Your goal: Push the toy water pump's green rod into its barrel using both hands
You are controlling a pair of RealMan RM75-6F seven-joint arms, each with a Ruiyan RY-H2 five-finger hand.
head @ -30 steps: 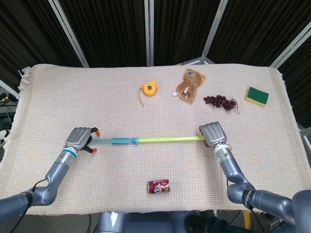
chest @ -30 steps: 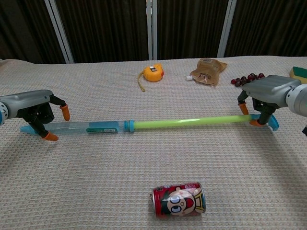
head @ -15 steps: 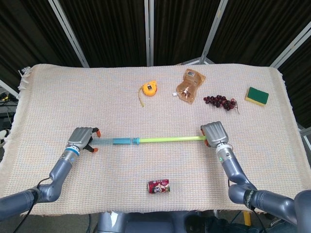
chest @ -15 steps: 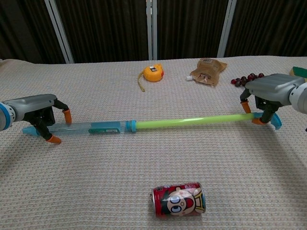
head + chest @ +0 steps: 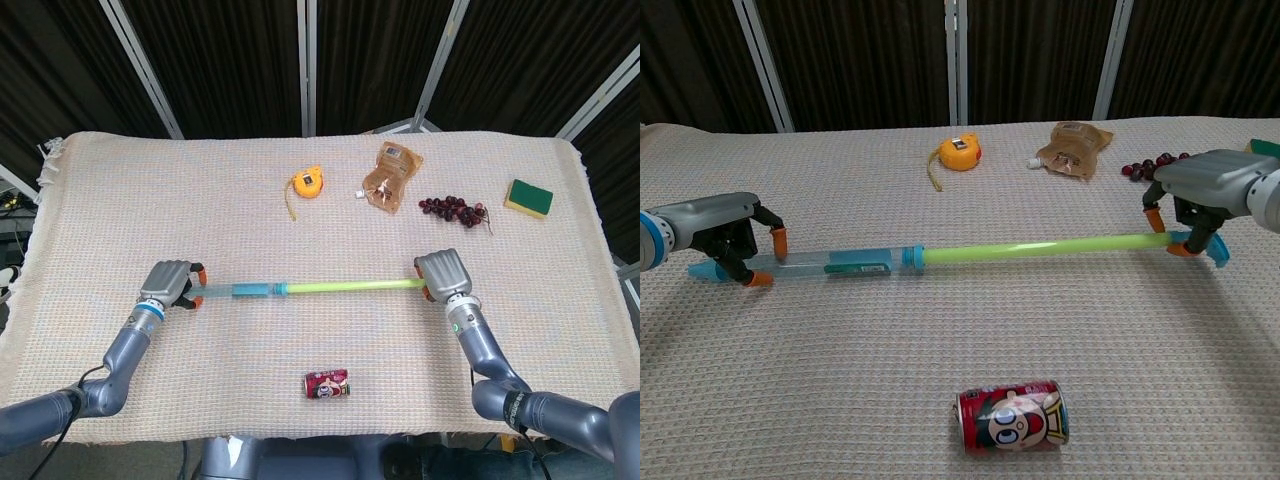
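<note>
The toy water pump lies across the cloth with its clear blue barrel (image 5: 240, 291) (image 5: 830, 263) on the left. Its green rod (image 5: 350, 286) (image 5: 1040, 246) is drawn far out to the right. My left hand (image 5: 170, 283) (image 5: 720, 235) holds the barrel's left end, orange fingertips curled around it. My right hand (image 5: 440, 272) (image 5: 1200, 190) grips the rod's far end, where a blue handle (image 5: 1215, 250) sticks out below the fingers. A blue collar (image 5: 913, 256) marks where rod meets barrel.
A red drink can (image 5: 327, 383) (image 5: 1012, 417) lies on its side near the front edge. At the back are an orange tape measure (image 5: 307, 184), a brown pouch (image 5: 390, 177), dark grapes (image 5: 455, 208) and a green-yellow sponge (image 5: 528, 198).
The whole pump and both hands have stayed almost in place. The rod's drawn-out length looks about the same.
</note>
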